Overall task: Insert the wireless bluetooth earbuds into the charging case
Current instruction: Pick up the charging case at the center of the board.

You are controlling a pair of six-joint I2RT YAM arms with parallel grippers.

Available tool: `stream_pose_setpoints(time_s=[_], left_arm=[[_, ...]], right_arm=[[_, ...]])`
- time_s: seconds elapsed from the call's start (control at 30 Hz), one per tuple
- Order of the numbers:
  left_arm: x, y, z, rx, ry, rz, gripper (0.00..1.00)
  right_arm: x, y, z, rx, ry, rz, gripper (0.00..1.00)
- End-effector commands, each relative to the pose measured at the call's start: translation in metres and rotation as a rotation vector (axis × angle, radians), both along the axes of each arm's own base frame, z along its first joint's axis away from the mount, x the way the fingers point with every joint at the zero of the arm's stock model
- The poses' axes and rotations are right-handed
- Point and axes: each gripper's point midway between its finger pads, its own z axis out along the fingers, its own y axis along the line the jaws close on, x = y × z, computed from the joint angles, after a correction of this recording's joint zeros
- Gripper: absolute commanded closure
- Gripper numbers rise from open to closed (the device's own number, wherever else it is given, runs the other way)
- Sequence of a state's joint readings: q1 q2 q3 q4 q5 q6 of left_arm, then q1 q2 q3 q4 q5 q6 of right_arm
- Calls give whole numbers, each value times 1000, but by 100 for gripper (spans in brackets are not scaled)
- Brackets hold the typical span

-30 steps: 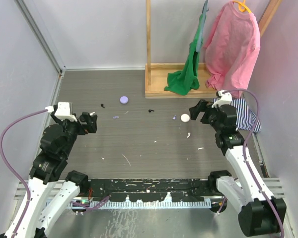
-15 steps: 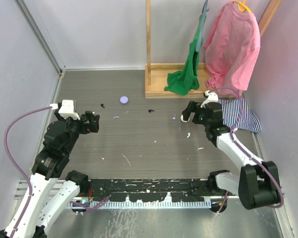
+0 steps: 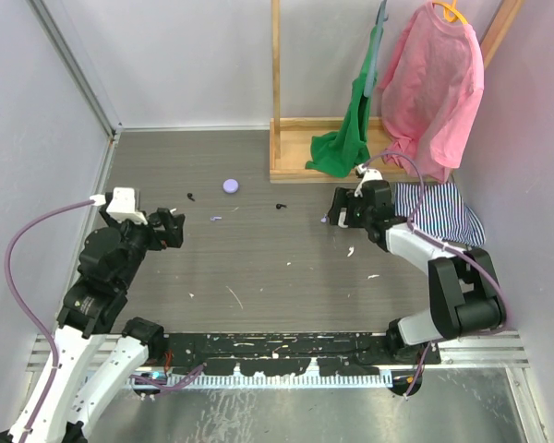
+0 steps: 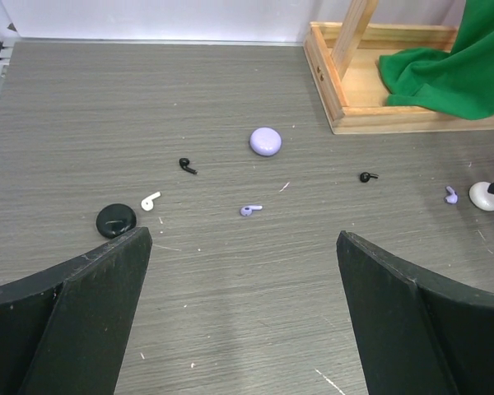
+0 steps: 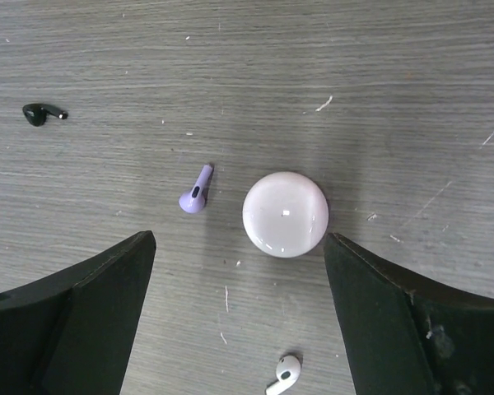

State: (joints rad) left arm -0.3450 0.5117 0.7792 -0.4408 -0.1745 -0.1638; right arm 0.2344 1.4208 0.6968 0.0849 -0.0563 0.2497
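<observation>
**Right gripper (image 5: 237, 247) spread wide around the white case (image 5: 285, 214), holding nothing.**

In the right wrist view the white case lies on the grey table (image 5: 379, 74) between the two fingers and just ahead of their tips, nearer the right-hand finger and touching neither. A lilac earbud (image 5: 195, 191) lies just beside the case, to its left in that view and apart from it, inside the span of the jaws. A white earbud (image 5: 284, 374) lies near the case on the gripper's side, between the fingers. A black earbud (image 5: 41, 112) sits well to the case's left, outside the jaws. The left gripper (image 4: 243, 237) is well apart from the white case, its jaws wide and empty.
</observation>
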Motion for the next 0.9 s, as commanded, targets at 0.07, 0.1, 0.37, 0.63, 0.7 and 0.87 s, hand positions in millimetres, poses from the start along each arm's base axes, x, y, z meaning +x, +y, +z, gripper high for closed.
stream_pose_setpoints(time_s=[0.07, 0.1, 0.37, 0.63, 0.7, 0.87], left_arm=[[-5, 0, 30, -34, -102, -12, 2], [-5, -1, 29, -34, -101, -15, 2], [-6, -4, 30, -34, -103, -32, 2], [-4, -6, 28, -31, -93, -36, 2], [-4, -6, 27, -29, -89, -37, 2], [-4, -6, 27, -26, -86, -38, 2]], right_arm=[[23, 4, 12, -49, -36, 10, 12], [23, 3, 9, -59, -25, 9, 13], [20, 4, -11, -87, 53, 28, 14], [21, 6, -20, -116, 94, 62, 17], [21, 6, -22, -119, 100, 72, 19], [20, 4, -27, -147, 120, 81, 23]])
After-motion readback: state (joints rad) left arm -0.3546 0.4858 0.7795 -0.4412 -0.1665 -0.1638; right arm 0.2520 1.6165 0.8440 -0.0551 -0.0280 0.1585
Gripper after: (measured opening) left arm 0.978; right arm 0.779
